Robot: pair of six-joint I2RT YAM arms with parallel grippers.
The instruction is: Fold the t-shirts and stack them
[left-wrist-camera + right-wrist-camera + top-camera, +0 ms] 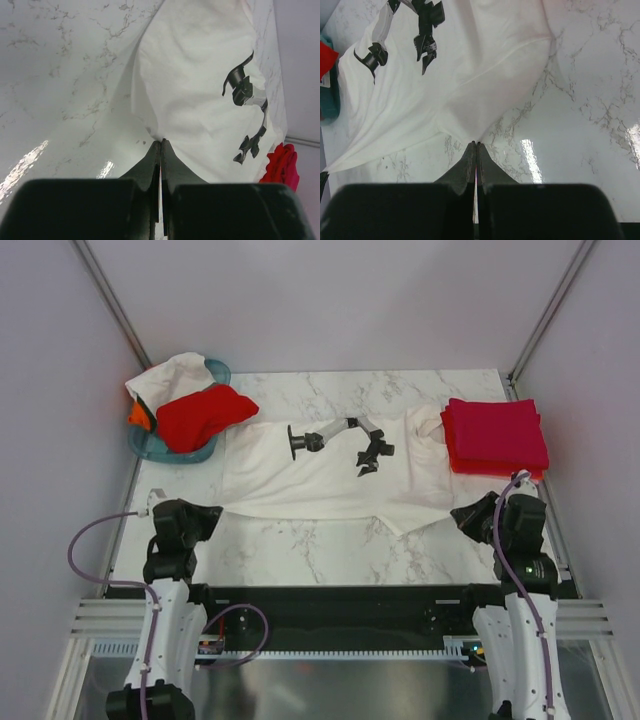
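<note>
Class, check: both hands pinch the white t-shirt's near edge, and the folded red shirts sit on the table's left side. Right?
No: the top external view shows the folded red shirts on the right side. The left hand and right hand do pinch the white t-shirt's near edge.

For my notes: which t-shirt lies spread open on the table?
The white printed t-shirt mid-table; the crimson stack is folded, the other shirts sit crumpled in the basket.
</note>
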